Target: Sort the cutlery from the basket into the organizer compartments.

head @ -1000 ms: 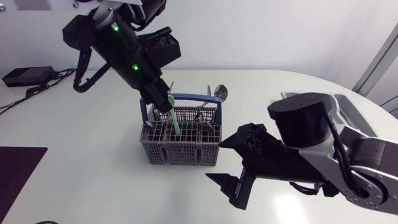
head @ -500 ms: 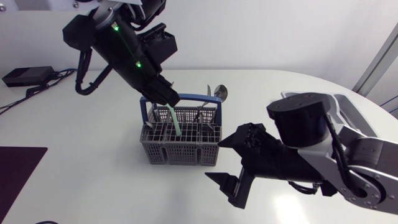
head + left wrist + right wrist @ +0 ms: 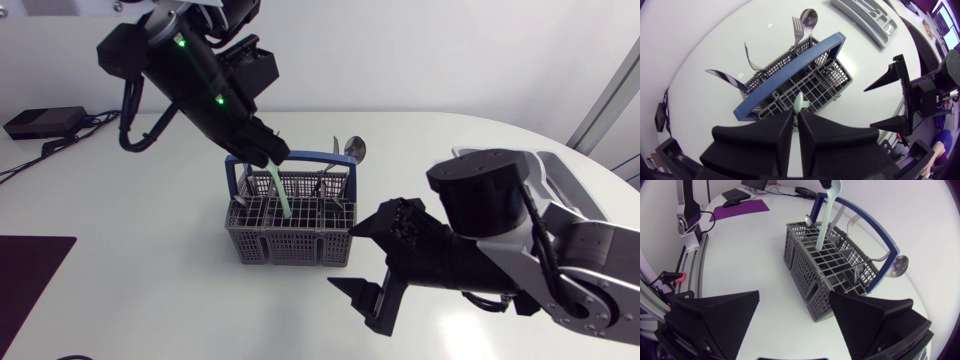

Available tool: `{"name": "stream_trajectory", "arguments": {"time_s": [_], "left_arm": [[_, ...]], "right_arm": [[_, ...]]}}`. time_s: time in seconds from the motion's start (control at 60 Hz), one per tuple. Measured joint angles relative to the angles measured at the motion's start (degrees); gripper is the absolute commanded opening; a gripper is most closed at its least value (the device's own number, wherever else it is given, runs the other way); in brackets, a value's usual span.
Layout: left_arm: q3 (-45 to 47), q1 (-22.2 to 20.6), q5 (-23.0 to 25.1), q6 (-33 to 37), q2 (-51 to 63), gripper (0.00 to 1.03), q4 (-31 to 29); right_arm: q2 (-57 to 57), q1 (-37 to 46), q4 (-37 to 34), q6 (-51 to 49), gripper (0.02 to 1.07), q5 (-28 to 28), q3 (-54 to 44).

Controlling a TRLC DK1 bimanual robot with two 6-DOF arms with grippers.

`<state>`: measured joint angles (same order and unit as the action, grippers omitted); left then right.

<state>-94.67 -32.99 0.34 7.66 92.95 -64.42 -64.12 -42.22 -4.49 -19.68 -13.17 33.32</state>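
Head view: left gripper pinches pale-green utensil (tip inside basket)

Grey, blue-handled basket holds metal cutlery; pale-green utensil slants into it, held by the left gripper.

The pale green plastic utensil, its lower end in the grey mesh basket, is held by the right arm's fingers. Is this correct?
Not quite: the left arm's fingers hold the pale green plastic utensil, as the left wrist view shows. Its lower end is in the grey mesh basket.
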Motion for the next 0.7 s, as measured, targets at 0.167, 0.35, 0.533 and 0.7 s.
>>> {"name": "stream_trajectory", "arguments": {"time_s": [0.167, 0.35, 0.533, 0.7], "left_arm": [[-1.4, 0.98, 0.74, 0.0, -0.35, 0.09, -0.04], [-4.28, 1.36, 1.16, 0.02, -1.18, 0.09, -0.07], [-6.16, 1.33, 4.37, 0.02, -1.33, 0.09, -0.46], [-5.77, 1.14, 9.97, -0.09, -1.4, 0.09, -0.61]], "right_arm": [[-0.5, -0.13, 0.07, 0.0, 1.02, 0.2, 0.11], [-0.81, -0.13, 0.11, 0.0, 1.02, 0.22, 0.11], [-0.74, -0.13, 0.24, 0.0, 1.02, 0.5, 0.11], [2.03, -0.61, 1.66, -0.02, 1.02, 3.82, 0.11]]}}
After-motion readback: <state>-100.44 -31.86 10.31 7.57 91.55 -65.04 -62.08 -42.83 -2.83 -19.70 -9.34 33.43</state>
